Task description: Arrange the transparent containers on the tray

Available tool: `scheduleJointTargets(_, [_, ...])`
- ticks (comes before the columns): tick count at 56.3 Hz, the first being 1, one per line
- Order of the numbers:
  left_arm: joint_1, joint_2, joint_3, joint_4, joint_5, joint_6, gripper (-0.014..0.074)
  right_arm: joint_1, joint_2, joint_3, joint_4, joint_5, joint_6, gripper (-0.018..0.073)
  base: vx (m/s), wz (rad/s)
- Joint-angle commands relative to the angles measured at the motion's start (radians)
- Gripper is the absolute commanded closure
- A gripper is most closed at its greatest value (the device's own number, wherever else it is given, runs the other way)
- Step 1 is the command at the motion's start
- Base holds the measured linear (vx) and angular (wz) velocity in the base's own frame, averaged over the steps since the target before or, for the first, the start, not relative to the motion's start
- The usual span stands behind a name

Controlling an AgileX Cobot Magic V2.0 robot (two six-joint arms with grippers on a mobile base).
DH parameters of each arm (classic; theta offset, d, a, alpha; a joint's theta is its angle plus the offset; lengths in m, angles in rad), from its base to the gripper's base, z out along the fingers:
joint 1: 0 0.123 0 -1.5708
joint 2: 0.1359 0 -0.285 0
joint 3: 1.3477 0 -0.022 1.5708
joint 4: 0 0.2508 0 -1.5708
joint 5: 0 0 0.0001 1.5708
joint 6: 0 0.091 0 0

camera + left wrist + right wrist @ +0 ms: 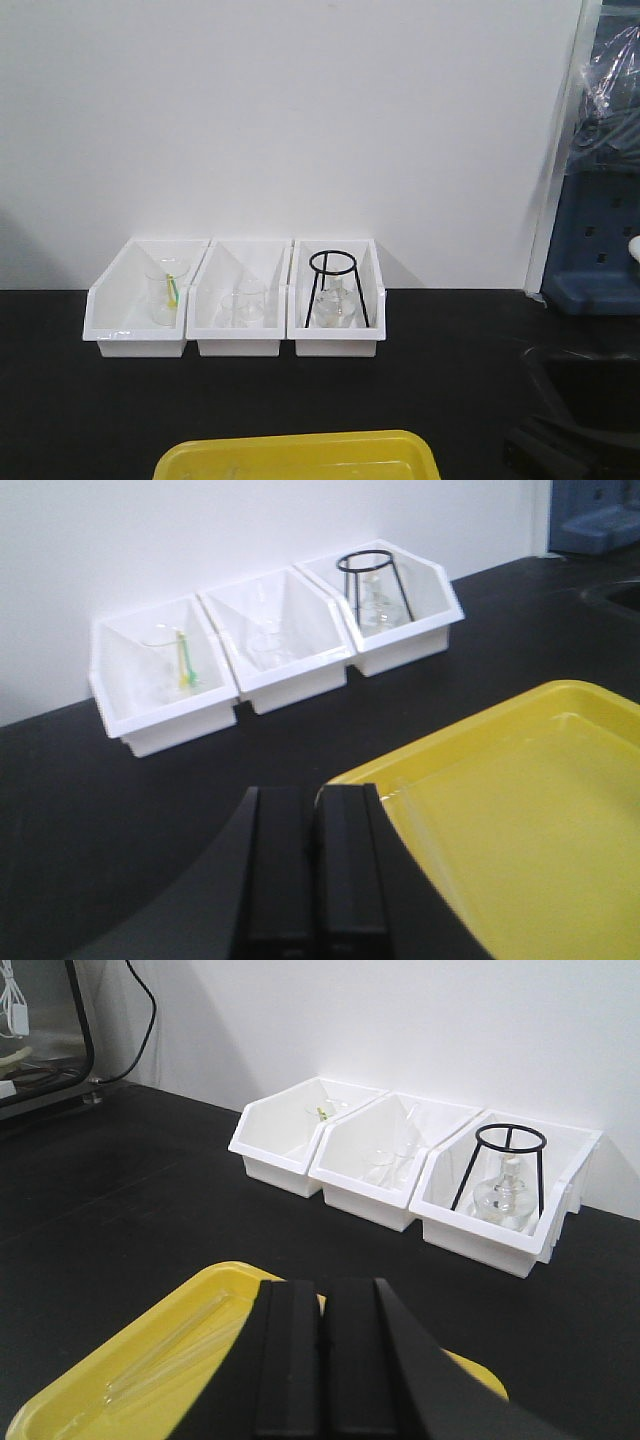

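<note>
The yellow tray (300, 455) lies at the near edge of the black table; the left wrist view shows it as the tray (520, 810) to the right of my left gripper. In the right wrist view a clear test tube (168, 1349) lies flat in the tray (90, 1380), with a second faint glass tube close alongside it. My left gripper (315, 800) is shut and empty, its tips at the tray's left corner. To the right of the tray, my right gripper (322, 1290) is also shut with nothing in it, and in its wrist view it hides part of the tray.
Three white bins (238, 300) stand in a row against the white wall. The left and middle ones hold clear beakers (166, 292); the right one holds a flask under a black ring stand (335, 290). A blue unit (595, 240) stands at the far right.
</note>
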Motion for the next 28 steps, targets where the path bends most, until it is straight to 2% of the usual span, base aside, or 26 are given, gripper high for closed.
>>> scheduleJointTargets(1, [-0.006, 0.012, -0.024, 0.063, -0.098, -0.037, 0.0597, -0.003, -0.006, -0.033, -0.026, 0.025, -0.010, 0.0572, 0.00, 0.00])
scheduleJointTargets(9, [-0.006, 0.015, -0.024, 0.074, -0.098, -0.037, 0.0597, -0.003, -0.006, -0.033, -0.026, 0.025, -0.010, 0.0572, 0.00, 0.00])
scheduleJointTargets(18, [-0.002, 0.003, -0.007, 0.141, -0.101, -0.037, 0.0597, -0.003, -0.006, -0.033, -0.026, 0.025, -0.012, 0.0572, 0.00, 0.00])
scheduleJointTargets(28, [0.111, -0.102, 0.122, 0.156, -0.146, -0.089, 0.0597, -0.003, -0.006, -0.033, -0.026, 0.025, -0.012, 0.0572, 0.00, 0.00])
